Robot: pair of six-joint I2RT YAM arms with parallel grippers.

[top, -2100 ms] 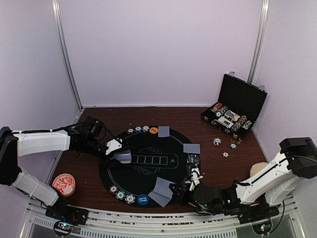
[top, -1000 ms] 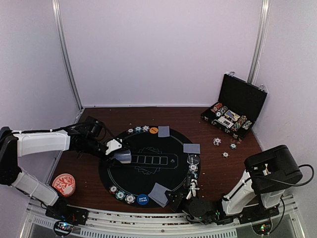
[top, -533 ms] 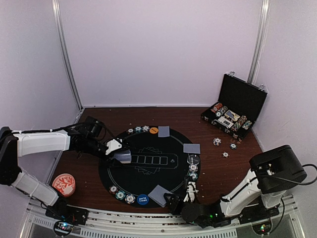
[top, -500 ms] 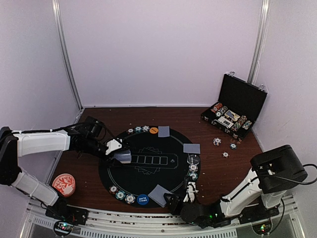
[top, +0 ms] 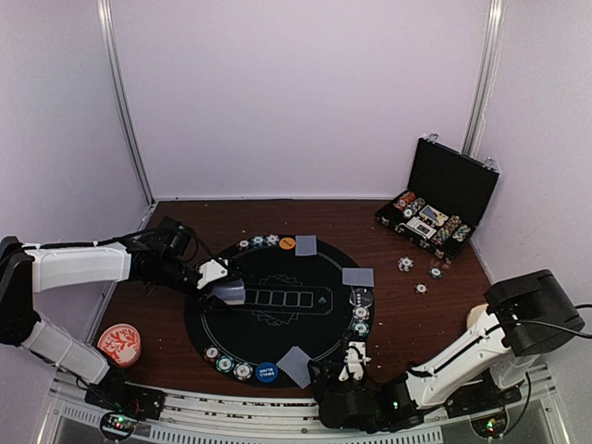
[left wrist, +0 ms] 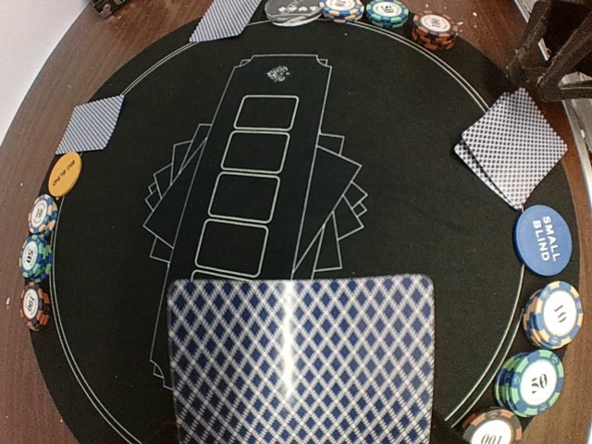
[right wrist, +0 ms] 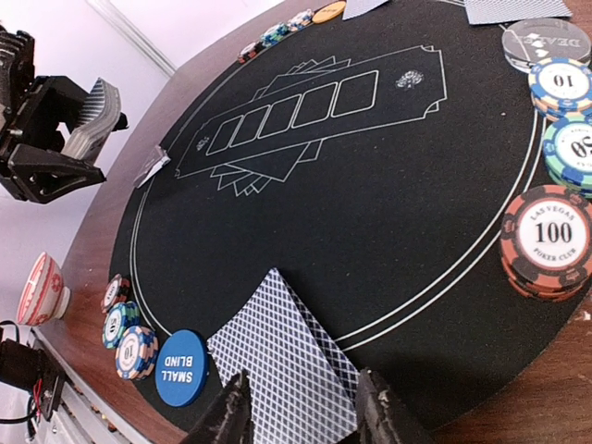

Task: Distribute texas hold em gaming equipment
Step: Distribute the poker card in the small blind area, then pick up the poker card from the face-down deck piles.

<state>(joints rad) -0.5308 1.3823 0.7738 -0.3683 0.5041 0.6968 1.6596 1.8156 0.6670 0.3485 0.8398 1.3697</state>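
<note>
Top view, step: dealing hole cards, judging by the grey-blue-backed far-seat card pair, right-seat card pair and near-seat card pair on the round black felt poker mat, which lies on the dark brown wooden tabletop.
Top view, left gripper: clenched on the grey-blue-backed deck of playing cards, over the mat's left edge.
Top view, right gripper: low at the near edge, just beside the near-seat card pair.
Top view, not in play: the left seat shows no chips. Small round striped loose poker chips lie near the open black hard-shell case.
Left wrist view, deck: glossy diamond-lattice back with rounded corners, filling the lower frame. The fingers are out of sight.
Left wrist view, markers: the flat blue plastic SMALL BLIND disc is just beside the near pair; the flat orange disc is beside the far pair.
Right wrist view, right gripper: released, fingers spread either side of the pair's near corner, cards flat on the felt.
Right wrist view, chips: the red-and-black "100" chip stack is thick and stripe-edged.
Next move: as a judgement, lift the right gripper straight clear, since thin slick cards may slide if brushed. Then draw from the deck.
</note>
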